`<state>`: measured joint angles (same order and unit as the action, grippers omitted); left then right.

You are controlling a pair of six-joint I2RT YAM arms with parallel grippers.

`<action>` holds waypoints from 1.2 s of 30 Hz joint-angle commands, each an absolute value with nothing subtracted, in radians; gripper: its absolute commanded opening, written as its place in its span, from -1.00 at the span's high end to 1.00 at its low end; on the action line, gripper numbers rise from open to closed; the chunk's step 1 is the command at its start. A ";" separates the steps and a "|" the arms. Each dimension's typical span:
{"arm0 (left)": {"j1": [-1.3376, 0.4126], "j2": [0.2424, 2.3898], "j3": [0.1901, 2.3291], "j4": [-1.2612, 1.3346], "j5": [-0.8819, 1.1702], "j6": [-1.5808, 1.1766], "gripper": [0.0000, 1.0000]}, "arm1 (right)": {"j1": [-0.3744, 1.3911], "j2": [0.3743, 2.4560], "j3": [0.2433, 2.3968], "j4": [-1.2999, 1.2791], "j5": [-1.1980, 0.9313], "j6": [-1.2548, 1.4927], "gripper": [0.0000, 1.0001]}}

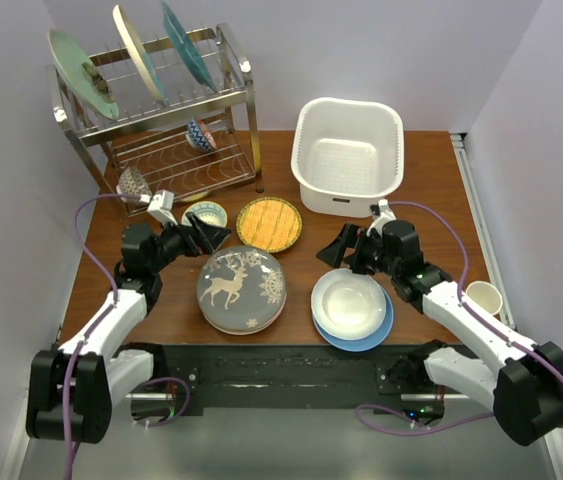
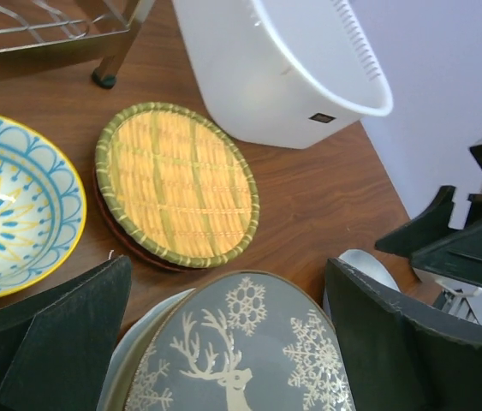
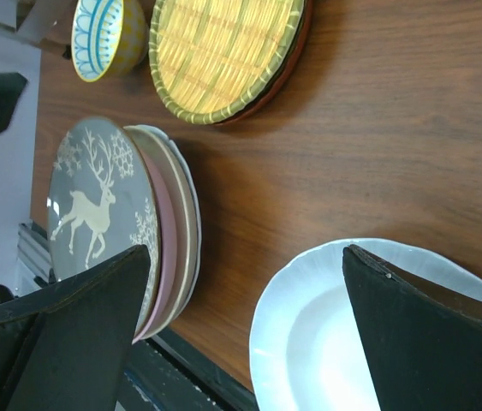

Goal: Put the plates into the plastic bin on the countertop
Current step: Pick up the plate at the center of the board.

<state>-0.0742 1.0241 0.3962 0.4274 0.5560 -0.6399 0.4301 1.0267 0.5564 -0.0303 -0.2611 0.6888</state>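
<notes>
A stack of plates topped by a grey reindeer plate (image 1: 241, 290) (image 2: 249, 360) (image 3: 95, 197) lies at the front centre, with pink and cream rims under it. Behind it lies a yellow woven-look plate (image 1: 269, 223) (image 2: 176, 184) on a brown one. To the right a white plate (image 1: 349, 302) (image 3: 326, 342) rests on a blue plate (image 1: 373, 338). The white plastic bin (image 1: 348, 157) (image 2: 275, 77) stands at the back, holding nothing I can see. My left gripper (image 1: 211, 236) (image 2: 228, 274) hangs open over the stack's far edge. Open too, my right gripper (image 1: 337, 248) (image 3: 245, 253) hovers beside the white plate's far-left edge.
A steel wire rack (image 1: 231, 100) at the back left holds three upright plates (image 1: 139, 52) and two small bowls (image 1: 199, 135). A yellow-and-blue bowl (image 1: 204, 214) (image 2: 9, 214) sits beside the woven plate. A cream cup (image 1: 483, 297) stands at the right edge.
</notes>
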 commanded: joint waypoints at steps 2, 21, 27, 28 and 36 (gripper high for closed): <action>-0.100 0.910 0.451 0.364 0.660 -0.581 -1.00 | 0.446 1.037 0.577 -0.043 -0.248 0.683 -0.97; -0.754 1.293 0.836 0.039 0.183 -0.517 -0.75 | 0.449 0.810 0.615 -0.512 -0.015 0.695 -0.98; -0.874 1.476 0.974 0.003 0.118 -0.540 -0.78 | 0.446 0.735 0.586 -0.639 0.071 0.755 -0.97; -0.887 1.502 0.985 0.003 0.103 -0.540 -0.78 | 0.446 0.701 0.572 -0.650 0.083 0.765 -0.97; -0.908 1.546 1.028 -0.071 0.055 -0.528 -0.82 | 0.448 0.641 0.534 -0.721 0.101 0.813 -0.97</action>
<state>-0.8974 1.5459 0.9737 -0.0502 0.1040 -0.5396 0.4450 0.6453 0.5522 -0.6617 0.0624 0.7731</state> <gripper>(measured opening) 0.901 0.986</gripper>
